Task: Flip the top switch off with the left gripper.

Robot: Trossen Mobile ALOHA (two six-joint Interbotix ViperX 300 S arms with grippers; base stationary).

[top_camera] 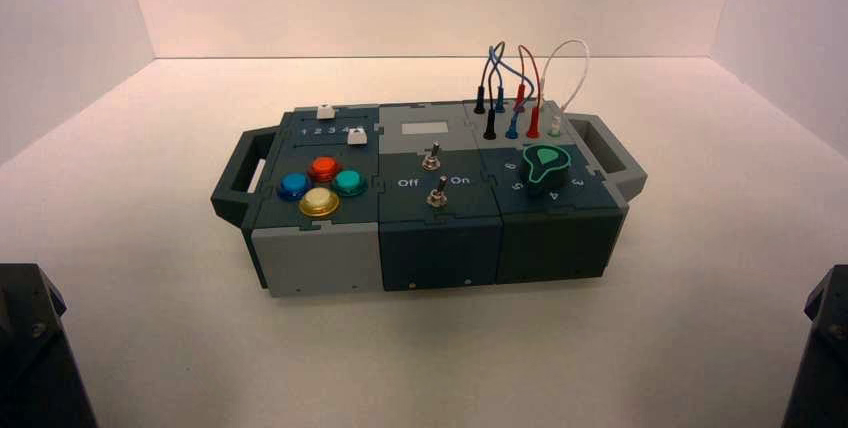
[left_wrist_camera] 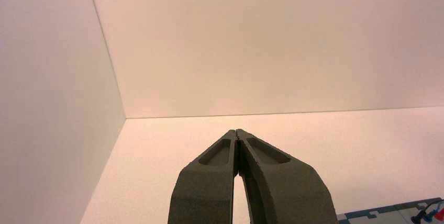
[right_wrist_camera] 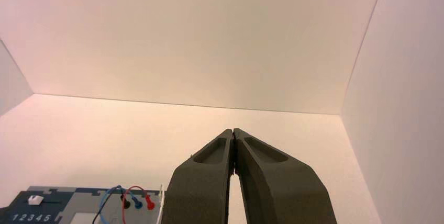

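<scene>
Task not yet begun: black left hand parked at the near left, tapered fingertips pressed closed; right hand likewise closed. Tiny silver toggle switch just before the pale label plate. Best kept closed, nudging the lever toward "Off"

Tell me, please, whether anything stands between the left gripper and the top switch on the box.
Nothing visible does. The left gripper is shut, parked at the near left, away from the box. The top switch stands exposed beside the pale label plate.
</scene>
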